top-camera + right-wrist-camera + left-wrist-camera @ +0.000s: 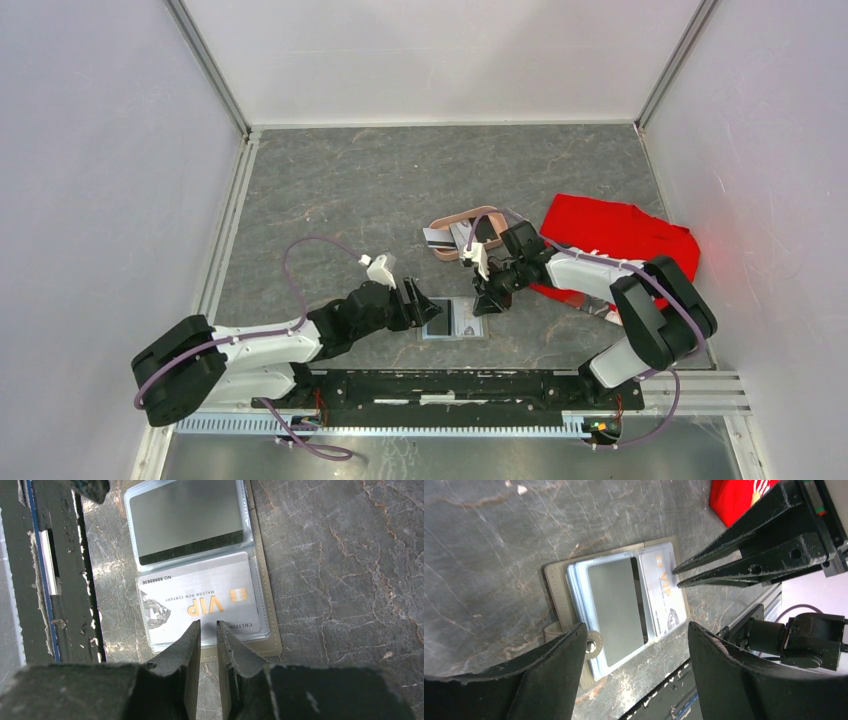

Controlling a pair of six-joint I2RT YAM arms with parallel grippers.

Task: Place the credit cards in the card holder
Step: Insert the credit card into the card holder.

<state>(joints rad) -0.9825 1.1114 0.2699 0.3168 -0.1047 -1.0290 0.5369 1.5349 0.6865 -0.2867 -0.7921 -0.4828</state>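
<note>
Right wrist: the right gripper [208,629] has its dark tapered jaws nearly together, a thin slit between them and nothing pinched. The tips sit at the edge of a glossy silver VIP card [200,602] sleeved in clear plastic in the olive card holder [273,635], which lies open mid-frame on the grey marbled table [350,580]. A matte grey card [185,510] fills the upper sleeve. The left gripper [636,627] hangs spread wide over the holder, empty

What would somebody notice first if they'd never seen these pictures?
Probably the bright red cloth on the right side of the table. Next comes the open card holder near the front edge, with a silvery VIP card in its clear pocket. The right claw points its two thin tips at that card's edge.
</note>
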